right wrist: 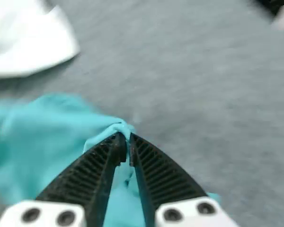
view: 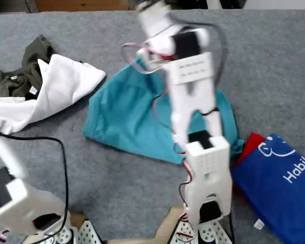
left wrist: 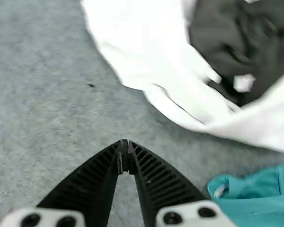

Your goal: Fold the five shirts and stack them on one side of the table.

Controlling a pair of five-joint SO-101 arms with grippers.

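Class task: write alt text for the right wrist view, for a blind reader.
The right end effector is shut on a bunched edge of the teal shirt over the grey table. A white shirt lies farther off.

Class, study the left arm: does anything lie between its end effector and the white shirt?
Nothing visible does. The left end effector hangs shut over the grey table, and the white shirt lies ahead of its tips with only table surface between them.
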